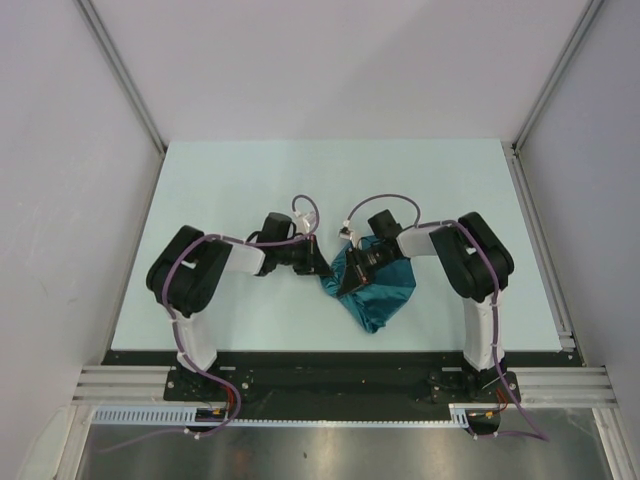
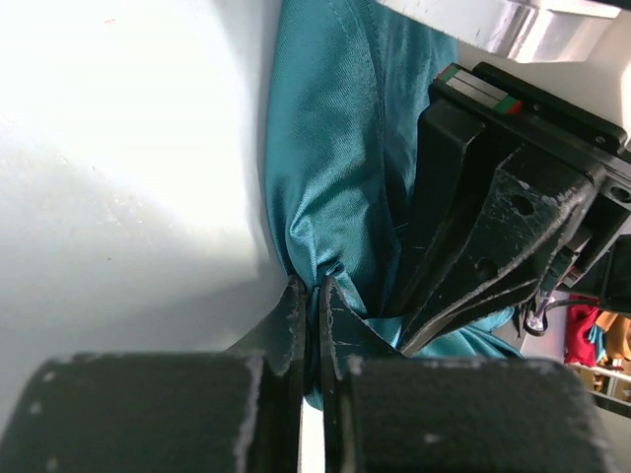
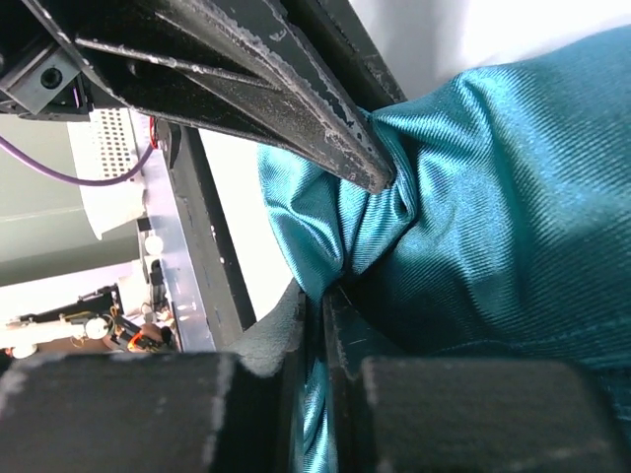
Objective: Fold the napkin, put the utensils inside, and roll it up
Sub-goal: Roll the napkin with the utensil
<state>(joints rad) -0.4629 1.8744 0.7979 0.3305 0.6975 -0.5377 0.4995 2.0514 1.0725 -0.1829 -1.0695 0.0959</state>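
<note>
The teal napkin [image 1: 382,292] lies bunched in a heap on the table, right of centre. Both grippers meet at its left edge. In the left wrist view my left gripper [image 2: 314,289] is shut, with a gathered fold of the napkin [image 2: 335,158] pinched between its tips. Just beside it my right gripper [image 3: 320,296] is also shut on a fold of the napkin [image 3: 493,197]. Seen from above, the left gripper [image 1: 324,269] and right gripper [image 1: 346,283] almost touch. The right gripper's fingers [image 2: 473,246] fill the right of the left wrist view. The utensils are out of view.
The pale table [image 1: 250,180] is bounded by white walls and by aluminium rails at the right side [image 1: 540,250] and at the near edge [image 1: 340,385], where the arm bases are bolted. Purple cables loop above both wrists.
</note>
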